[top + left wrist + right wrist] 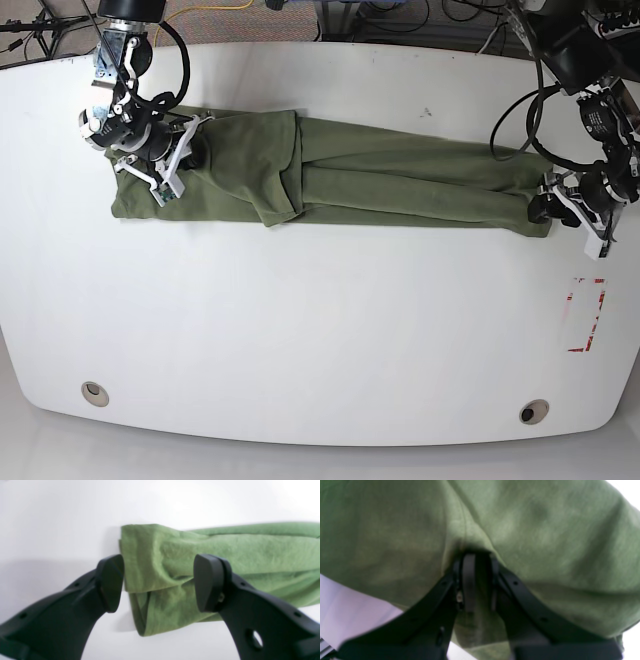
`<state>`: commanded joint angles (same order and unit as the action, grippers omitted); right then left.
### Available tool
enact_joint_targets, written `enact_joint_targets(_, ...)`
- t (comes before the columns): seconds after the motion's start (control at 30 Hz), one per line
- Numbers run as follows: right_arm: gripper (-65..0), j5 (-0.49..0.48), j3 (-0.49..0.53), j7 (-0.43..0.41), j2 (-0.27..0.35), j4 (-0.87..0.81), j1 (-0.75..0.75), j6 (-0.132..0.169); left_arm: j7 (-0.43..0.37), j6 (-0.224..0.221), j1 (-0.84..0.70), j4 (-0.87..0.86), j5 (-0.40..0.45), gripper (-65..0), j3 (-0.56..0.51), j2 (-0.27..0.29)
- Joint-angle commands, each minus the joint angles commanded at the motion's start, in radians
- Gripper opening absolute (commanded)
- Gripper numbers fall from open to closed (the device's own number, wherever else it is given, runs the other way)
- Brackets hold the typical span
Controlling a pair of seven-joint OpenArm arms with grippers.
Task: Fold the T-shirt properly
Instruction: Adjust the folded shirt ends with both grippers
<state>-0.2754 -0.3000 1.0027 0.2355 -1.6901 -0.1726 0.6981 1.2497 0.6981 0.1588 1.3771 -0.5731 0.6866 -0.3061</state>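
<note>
The olive-green T-shirt lies on the white table as a long narrow strip running left to right, with a doubled-over flap left of the middle. My right gripper is shut on a pinch of cloth near the strip's left end, and it also shows in the base view. My left gripper is open at the strip's right end, one finger beside the cloth edge and the other over the cloth. It appears in the base view too.
A red rectangular mark is on the table near the right edge. Two round holes sit near the front edge. Cables and stands crowd the space behind the table.
</note>
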Motion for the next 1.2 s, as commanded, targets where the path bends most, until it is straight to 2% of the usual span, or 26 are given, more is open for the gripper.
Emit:
enact_joint_targets(0.13,-57.1,0.000,0.000,0.000,0.000,-0.002,0.000,0.000,-0.021,0.000,0.009,-0.095,-0.003,-24.0,0.002,-0.009)
enact_joint_targets(0.5,-57.1,0.000,-0.002,0.000,0.000,-0.005,0.000,0.000,-0.071,0.000,0.008,-0.226,-0.002,-24.0,-0.006,-0.018)
enact_joint_targets(0.77,-57.1,0.000,-0.002,0.000,-0.002,-0.005,0.002,0.000,-0.066,0.000,0.003,-0.230,-0.005,-24.6,-0.115,-0.015)
enact_joint_targets(0.87,-57.1,0.000,-0.002,0.000,-0.002,-0.005,0.003,0.000,-0.066,0.000,-0.006,-0.201,-0.005,-31.4,-0.157,-0.015)
enact_joint_targets(0.97,-57.1,0.000,-0.002,0.000,-0.002,-0.005,0.005,0.000,-0.066,0.000,-0.025,-0.172,-0.005,-51.0,-0.181,-0.015)
enact_joint_targets(1.03,-57.1,0.000,-0.002,0.000,-0.002,-0.005,0.005,0.000,-0.066,0.000,-0.026,-0.155,-0.005,-60.6,-0.183,-0.015)
enact_joint_targets(1.1,-57.1,0.000,-0.002,0.000,-0.002,-0.005,0.006,0.000,-0.064,0.000,-0.028,-0.133,-0.005,-62.9,-0.186,-0.015)
enact_joint_targets(1.2,-57.1,0.000,-0.002,0.000,-0.003,-0.005,0.008,0.000,-0.064,0.000,-0.051,-0.083,-0.005,-61.5,-0.184,-0.018)
